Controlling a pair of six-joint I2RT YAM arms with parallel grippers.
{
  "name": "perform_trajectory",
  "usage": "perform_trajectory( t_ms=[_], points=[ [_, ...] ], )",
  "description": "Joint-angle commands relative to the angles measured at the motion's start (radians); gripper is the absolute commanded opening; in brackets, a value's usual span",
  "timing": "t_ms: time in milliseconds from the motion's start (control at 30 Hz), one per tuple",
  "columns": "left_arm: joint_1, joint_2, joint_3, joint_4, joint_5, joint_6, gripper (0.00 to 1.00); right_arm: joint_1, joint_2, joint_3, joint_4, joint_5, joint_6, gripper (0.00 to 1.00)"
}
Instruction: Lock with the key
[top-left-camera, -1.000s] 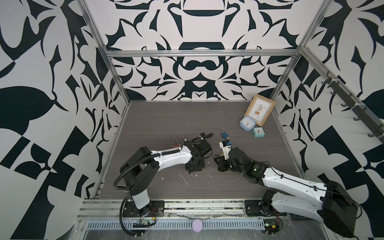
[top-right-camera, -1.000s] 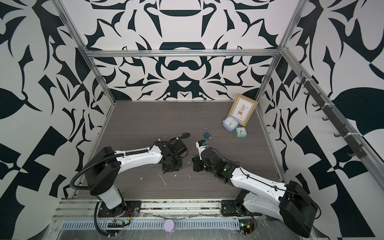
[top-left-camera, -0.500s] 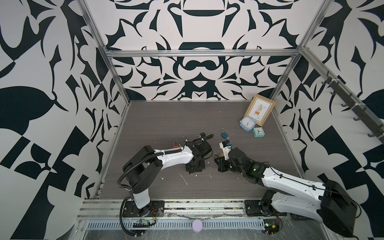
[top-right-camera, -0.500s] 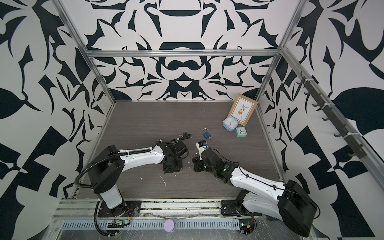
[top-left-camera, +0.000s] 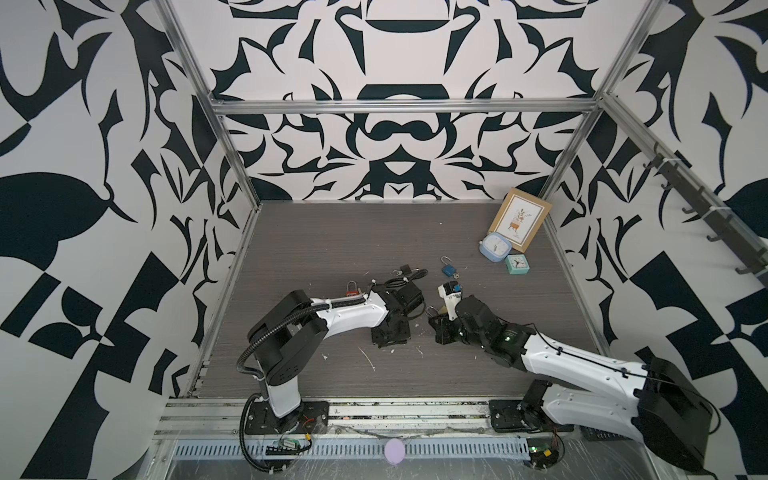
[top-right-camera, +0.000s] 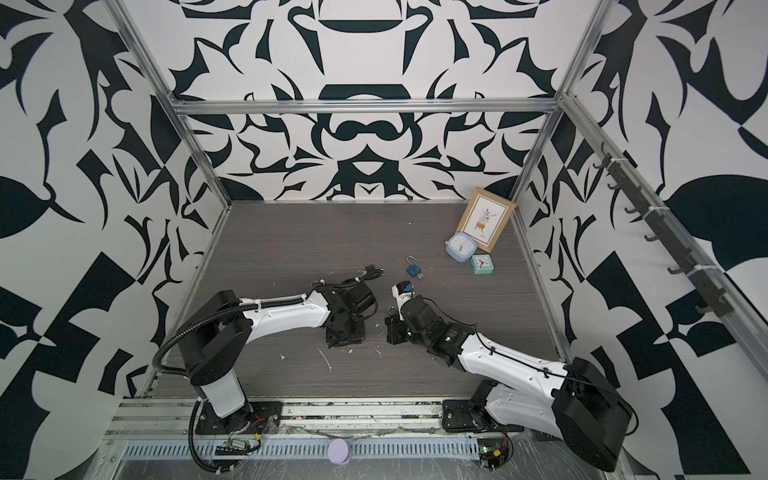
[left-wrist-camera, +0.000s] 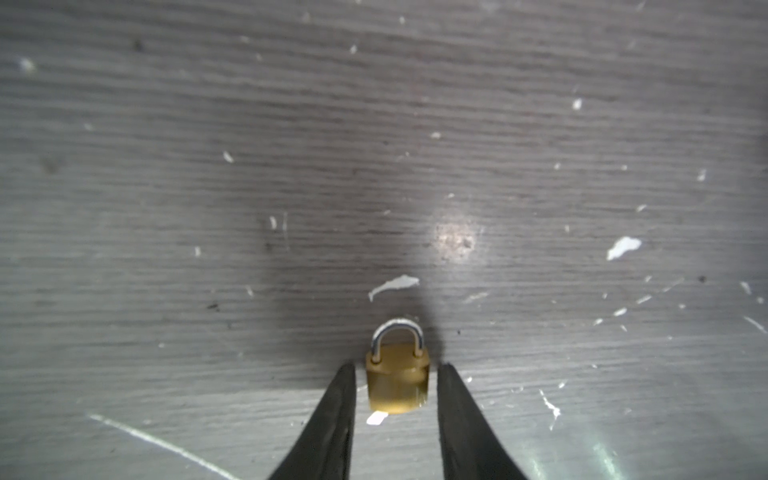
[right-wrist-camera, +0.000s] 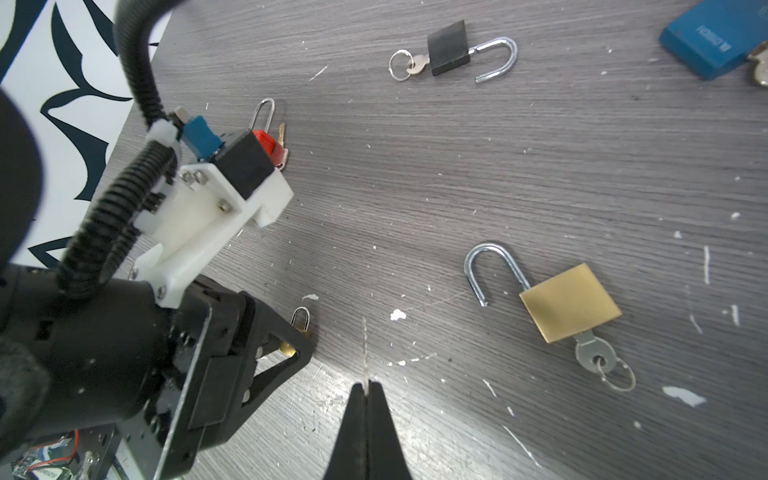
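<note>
Where the left hand (left-wrist-camera: 395, 366) sits low over the grey wood-grain worktop (left-wrist-camera: 374, 124), its two black fingers (left-wrist-camera: 345, 399) stand a little apart. A small brass padlock with a closed silver shackle (left-wrist-camera: 397, 382) rests on the worktop between them. A thin strip of worktop shows on either side of the lock body, so neither finger presses on it and the hand grips nothing. The shackle points away from the hand, just past the fingertips. The right hand (right-wrist-camera: 365, 388) is closed tip to tip and empty, near the left hand. Ahead of it and off to one side lies a larger brass padlock (right-wrist-camera: 569, 305), its shackle open and a silver key (right-wrist-camera: 590, 353) in its base.
</note>
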Motion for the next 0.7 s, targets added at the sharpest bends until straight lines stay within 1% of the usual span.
perform_trajectory(
  t_ms=[0,100,167,233,300,367,433,567,667],
  points=[
    [0.006,-0.016,0.001,-0.044,-0.016,-0.006,0.38,-0.005,-0.001,0.013,0.022,0.002,0.009,0.00],
    [0.013,-0.053,0.010,-0.060,-0.028,-0.008,0.39,-0.004,0.001,0.020,0.015,-0.003,0.010,0.00],
    [0.019,-0.089,0.024,-0.074,-0.042,-0.005,0.42,-0.005,0.005,0.025,0.007,-0.006,0.010,0.00],
    [0.024,-0.134,0.038,-0.084,-0.067,0.006,0.46,-0.004,0.013,0.032,0.003,-0.007,0.012,0.00],
    [0.032,-0.194,0.045,-0.087,-0.102,0.024,0.52,-0.004,0.029,0.041,0.003,-0.023,0.016,0.00],
    [0.046,-0.255,0.044,-0.091,-0.140,0.043,0.56,-0.004,0.054,0.052,0.004,-0.044,0.021,0.00],
    [0.072,-0.317,0.037,-0.091,-0.168,0.074,0.56,-0.004,0.084,0.067,0.008,-0.067,0.024,0.00],
    [0.160,-0.445,-0.003,-0.064,-0.205,0.144,0.57,0.002,0.148,0.092,0.034,-0.117,0.031,0.00],
    [0.232,-0.563,-0.070,0.011,-0.228,0.193,0.61,0.015,0.187,0.106,0.058,-0.141,0.033,0.00]
  ],
)
